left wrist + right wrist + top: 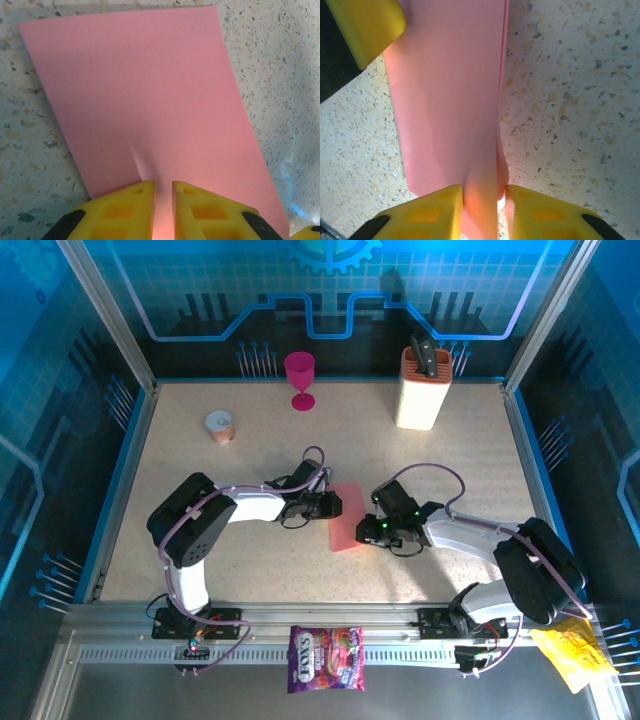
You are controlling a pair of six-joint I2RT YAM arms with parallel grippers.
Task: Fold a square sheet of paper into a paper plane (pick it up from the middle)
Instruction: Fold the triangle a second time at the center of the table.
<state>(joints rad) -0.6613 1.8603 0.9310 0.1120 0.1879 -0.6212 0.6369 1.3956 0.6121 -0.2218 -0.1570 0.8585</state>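
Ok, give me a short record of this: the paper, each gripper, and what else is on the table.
paper: thin salmon-pink sheet of paper, a narrow rectangle on the speckled table
left gripper: shut on one edge, paper puckered there
right gripper: closing on the sheet from the other side
far side: magenta plastic goblet, cream knife block

Top cam: the pink paper [345,518] has part of each side edge under the arms [440,525]. Wrist cams crop left fingers [125,212] and right fingers [430,215] at the bottom, hiding its near edge.
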